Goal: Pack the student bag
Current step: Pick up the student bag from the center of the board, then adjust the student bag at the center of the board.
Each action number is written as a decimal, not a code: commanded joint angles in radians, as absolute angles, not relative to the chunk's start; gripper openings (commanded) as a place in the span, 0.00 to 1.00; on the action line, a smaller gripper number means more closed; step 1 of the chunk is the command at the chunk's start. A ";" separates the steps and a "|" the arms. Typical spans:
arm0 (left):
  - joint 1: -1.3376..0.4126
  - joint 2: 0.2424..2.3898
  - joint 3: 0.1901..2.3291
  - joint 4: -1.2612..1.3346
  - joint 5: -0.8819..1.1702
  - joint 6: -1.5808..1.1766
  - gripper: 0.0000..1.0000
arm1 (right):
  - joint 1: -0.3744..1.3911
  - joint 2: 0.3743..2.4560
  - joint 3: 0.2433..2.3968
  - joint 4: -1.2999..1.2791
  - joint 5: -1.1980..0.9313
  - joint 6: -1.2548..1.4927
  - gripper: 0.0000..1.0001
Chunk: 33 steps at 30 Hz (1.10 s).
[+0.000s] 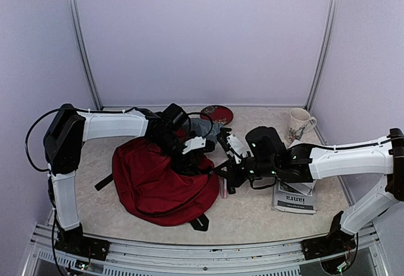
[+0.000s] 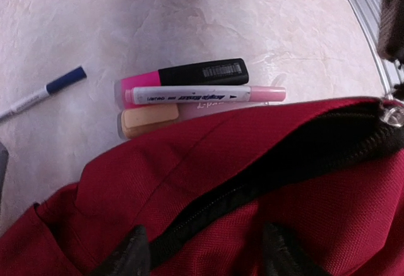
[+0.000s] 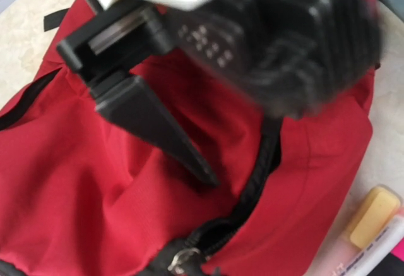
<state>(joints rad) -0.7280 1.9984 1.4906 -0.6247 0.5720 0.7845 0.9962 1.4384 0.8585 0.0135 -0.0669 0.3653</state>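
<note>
Left gripper (image 2: 203, 228) is straddling the zip (image 2: 252, 175) of the red backpack (image 2: 158, 181), fingers (image 2: 132, 254) spread apart, centre frame. Right gripper (image 1: 227, 176) is hovering alongside, closed.

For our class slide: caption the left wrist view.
Pink highlighter, pen and marker lie beside the red student bag.

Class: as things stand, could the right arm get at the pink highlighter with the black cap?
Probably yes: the pink black-capped highlighter lies in the open beside the dark red fabric backpack, and the right gripper hangs close by.
</note>
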 commanded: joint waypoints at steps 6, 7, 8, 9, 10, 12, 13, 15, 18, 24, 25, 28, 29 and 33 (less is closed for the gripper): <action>-0.721 1.866 1.375 -0.489 0.469 0.674 0.12 | 0.912 1.357 0.862 -0.013 -0.018 0.389 0.00; -0.721 1.842 1.351 -0.439 0.427 0.633 0.00 | 0.899 1.344 0.869 -0.014 -0.020 0.383 0.00; -0.721 1.811 1.321 -0.385 0.401 0.600 0.00 | 0.889 1.336 0.881 -0.017 -0.021 0.373 0.00; -0.721 1.778 1.286 -0.317 0.376 0.572 0.00 | 0.881 1.331 0.897 -0.024 -0.019 0.359 0.00; -0.721 1.745 1.255 -0.268 0.354 0.540 0.00 | 0.875 1.333 0.920 -0.037 -0.016 0.344 0.00; -0.721 1.669 1.180 -0.158 0.308 0.464 0.00 | 0.869 1.345 0.998 -0.072 -0.006 0.301 0.00; -0.724 1.632 1.152 -0.120 0.294 0.432 0.00 | 0.867 1.360 1.037 -0.095 0.001 0.278 0.00; -0.737 1.554 1.101 -0.064 0.265 0.382 0.00 | 0.862 1.386 1.123 -0.128 0.013 0.232 0.00; -0.777 1.435 1.042 -0.023 0.270 0.355 0.00 | 0.858 1.431 1.276 -0.161 0.021 0.153 0.00; -0.982 1.220 0.945 0.005 0.111 0.367 0.00 | 0.856 1.534 1.554 -0.161 -0.044 0.028 0.00; -1.006 1.188 0.926 0.018 0.083 0.356 0.00 | 0.857 1.549 1.582 -0.158 -0.063 0.021 0.00; -1.064 1.098 0.854 0.046 0.025 0.330 0.00 | 0.857 1.578 1.604 -0.142 -0.124 0.016 0.00; -1.083 1.077 0.828 0.038 0.023 0.326 0.00 | 0.857 1.582 1.593 -0.130 -0.148 0.011 0.00; -1.161 1.035 0.855 -0.084 0.156 0.271 0.22 | 0.857 1.577 1.523 -0.089 -0.335 -0.046 0.00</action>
